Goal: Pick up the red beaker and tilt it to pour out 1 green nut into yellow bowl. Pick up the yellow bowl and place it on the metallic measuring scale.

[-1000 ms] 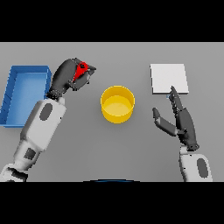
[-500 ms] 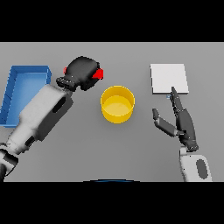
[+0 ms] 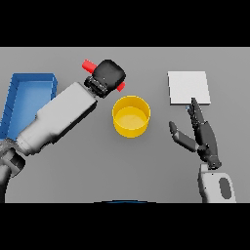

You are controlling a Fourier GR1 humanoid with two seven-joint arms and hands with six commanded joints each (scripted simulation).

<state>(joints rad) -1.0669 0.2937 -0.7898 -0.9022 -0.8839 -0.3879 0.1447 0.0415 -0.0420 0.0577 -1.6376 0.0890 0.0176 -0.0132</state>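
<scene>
While left hand (image 3: 109, 74) fingers clamp the red beaker (image 3: 89, 65) beside the yellow bowl (image 3: 131, 116), right hand (image 3: 204, 136) fingers spread

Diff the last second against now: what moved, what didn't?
The left hand, shut on the red beaker, moved right toward the yellow bowl and rolled over, so the beaker now lies tilted, red showing on both sides of the hand. Unchanged: bowl, blue tray, scale, and the open right hand.

Evenly and brightly lit, with no glare anywhere. Barely any shadows cast on the table (image 3: 97, 166). Slightly soft all over.
</scene>
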